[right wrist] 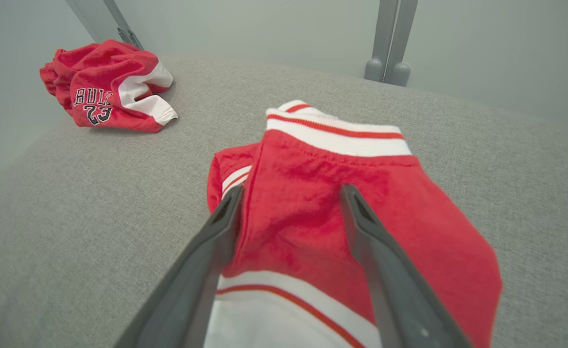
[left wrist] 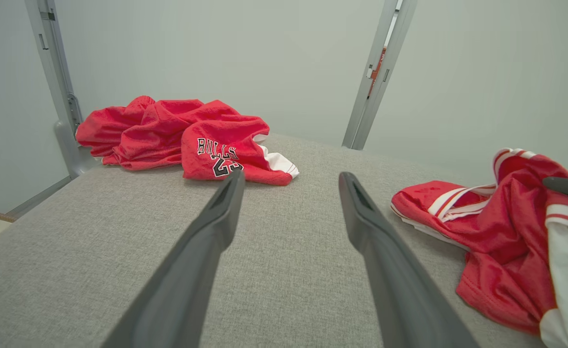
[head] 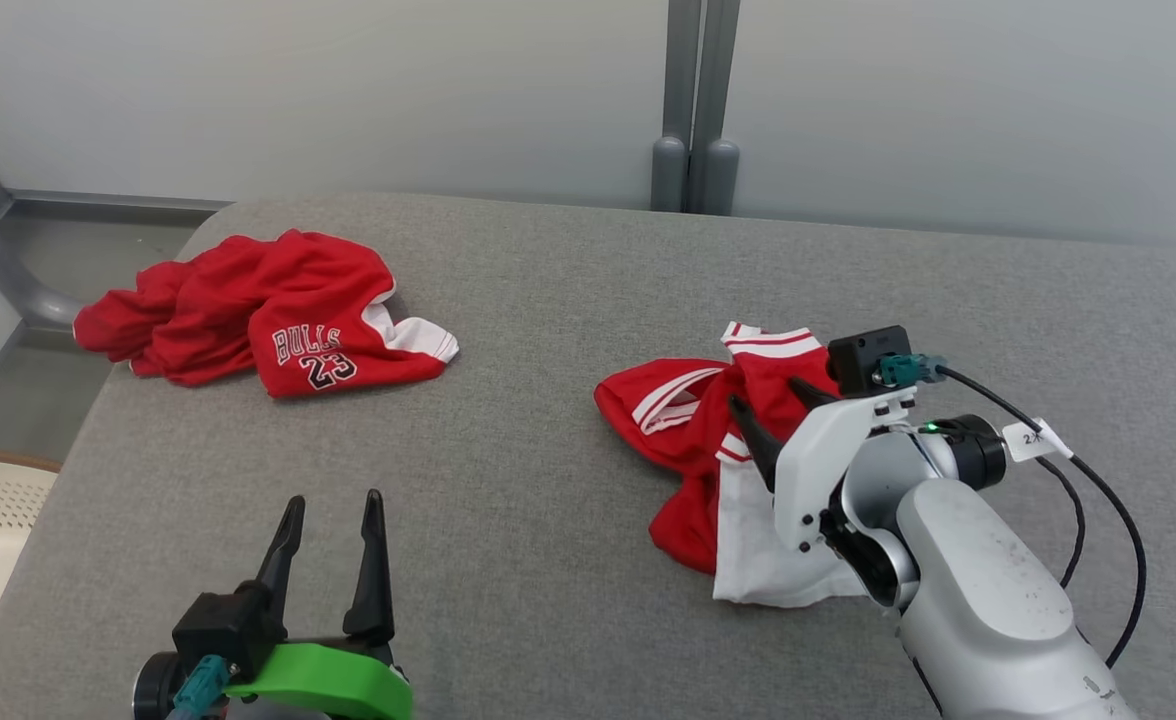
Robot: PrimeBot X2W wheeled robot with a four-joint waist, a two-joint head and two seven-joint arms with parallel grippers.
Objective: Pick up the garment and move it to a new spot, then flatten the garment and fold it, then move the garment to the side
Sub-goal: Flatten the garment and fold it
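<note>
Your right gripper [head: 768,395] has its two long, tapered dark fingers [right wrist: 202,270] spread wide and clamping nothing, with red mesh cloth lying between and under the tips. That cloth is the garment [head: 683,415], a crumpled red piece with white striped bands and a white panel. It is heaped at centre right of the head view on the grey woven tabletop [head: 548,300]. Your left gripper [head: 334,498], lower left, is equally wide over bare weave, well apart from it. A second rumpled red jersey [head: 278,310], printed BULLS 23, sits upper left.
</note>
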